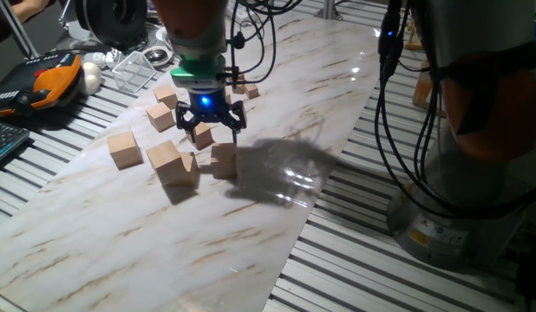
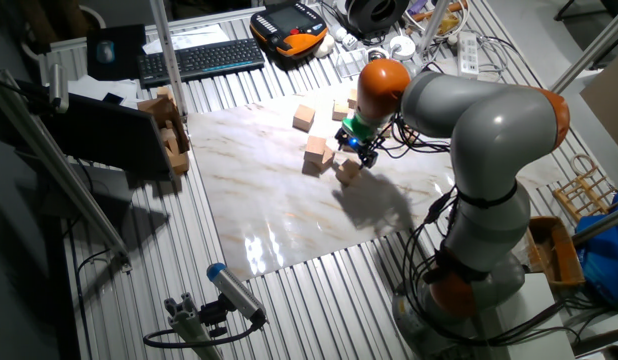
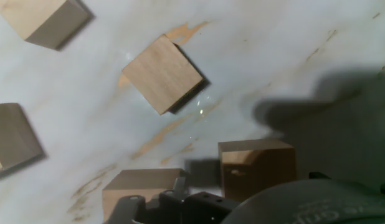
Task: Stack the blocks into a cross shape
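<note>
Counting about eight blocks point(image 1: 174, 162) on marble table point(image 1: 120, 243).

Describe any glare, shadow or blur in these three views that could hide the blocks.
One fixed view: bright glare on the marble table beside the arm's dark shadow, clear of the blocks. The other fixed view: glare patch near the table's front edge, blocks small but sharp. Hand view: slightly soft, a broad shadow at right, and the hand covers the lower edge.

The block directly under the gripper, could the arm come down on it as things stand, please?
Probably yes: the gripper hovers open just above that block, and its neighbours sit apart, so nothing appears to block the descent.
</note>
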